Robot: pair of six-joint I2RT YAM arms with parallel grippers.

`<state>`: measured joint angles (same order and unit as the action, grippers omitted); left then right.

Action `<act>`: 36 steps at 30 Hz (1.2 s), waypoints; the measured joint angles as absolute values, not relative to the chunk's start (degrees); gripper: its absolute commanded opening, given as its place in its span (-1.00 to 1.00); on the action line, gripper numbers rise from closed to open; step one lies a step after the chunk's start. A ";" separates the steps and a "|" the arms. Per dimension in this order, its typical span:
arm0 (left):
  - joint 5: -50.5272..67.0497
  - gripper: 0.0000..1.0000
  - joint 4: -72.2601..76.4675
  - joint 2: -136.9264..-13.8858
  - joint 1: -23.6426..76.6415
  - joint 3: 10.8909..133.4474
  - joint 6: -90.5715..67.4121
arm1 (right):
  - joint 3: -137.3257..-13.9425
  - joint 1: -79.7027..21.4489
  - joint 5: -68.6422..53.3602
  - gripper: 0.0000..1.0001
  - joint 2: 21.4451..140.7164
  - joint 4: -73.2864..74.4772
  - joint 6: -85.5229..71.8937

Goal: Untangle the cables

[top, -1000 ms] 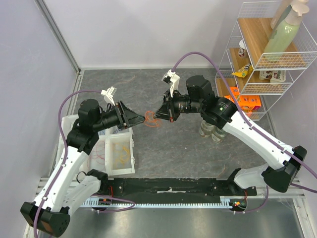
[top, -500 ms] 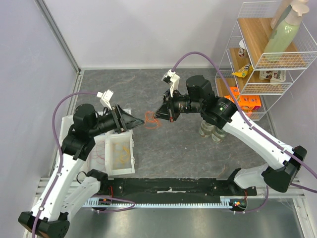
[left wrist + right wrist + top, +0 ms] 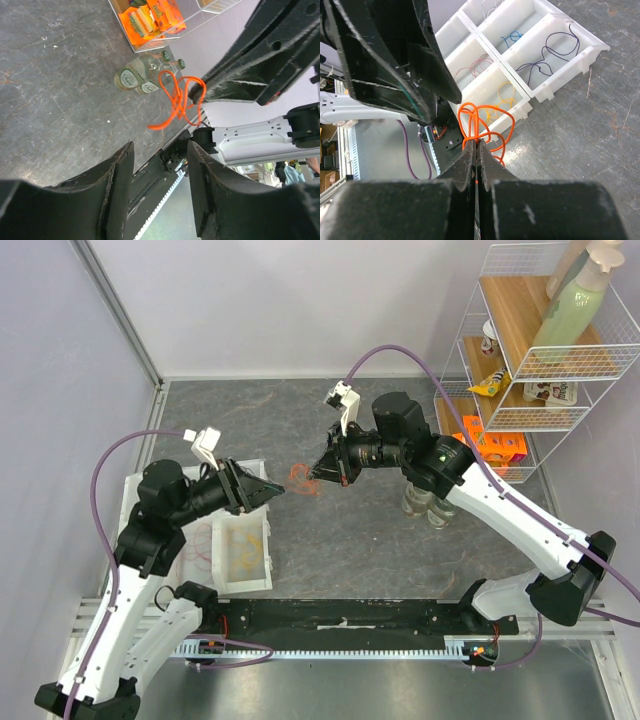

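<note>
Right gripper [image 3: 318, 472] pinched shut on the orange cables [image 3: 303, 480], which hang above the worktop [image 3: 350, 550]. Left gripper [image 3: 272, 490] has its jaws apart, empty, near the loops but not touching. Risk: pulling the wrong strand could tighten the knot or yank it free. Sorting tray [image 3: 580, 64] crowds the left and glass bottles [image 3: 428, 502] the right; open room lies toward the far wall.
</note>
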<state>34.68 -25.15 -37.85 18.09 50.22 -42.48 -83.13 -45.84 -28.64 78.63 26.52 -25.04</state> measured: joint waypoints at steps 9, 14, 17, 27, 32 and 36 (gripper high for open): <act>35.03 -0.07 -22.96 -43.46 18.15 50.24 -40.62 | -83.13 -45.84 -28.64 -1.00 78.63 26.52 -25.10; 35.16 -0.07 -20.51 -44.27 18.59 49.82 -40.84 | -83.13 -45.84 -28.64 -1.00 78.63 26.52 -25.12; 35.59 -0.10 -18.85 -44.38 19.09 49.15 -41.28 | -83.13 -45.84 -28.64 -1.00 78.63 26.50 -25.12; 35.99 -0.15 -15.81 -45.10 22.26 47.75 -42.83 | -83.13 -45.84 -28.71 -1.00 78.63 25.76 -25.61; 34.46 -0.49 -13.58 -45.76 22.44 46.98 -44.80 | -83.11 -45.84 -29.06 -1.00 78.63 24.73 -26.28; 30.63 -0.76 -12.93 -46.02 22.61 46.94 -45.36 | -82.87 -45.84 -29.04 -1.00 78.63 23.90 -26.70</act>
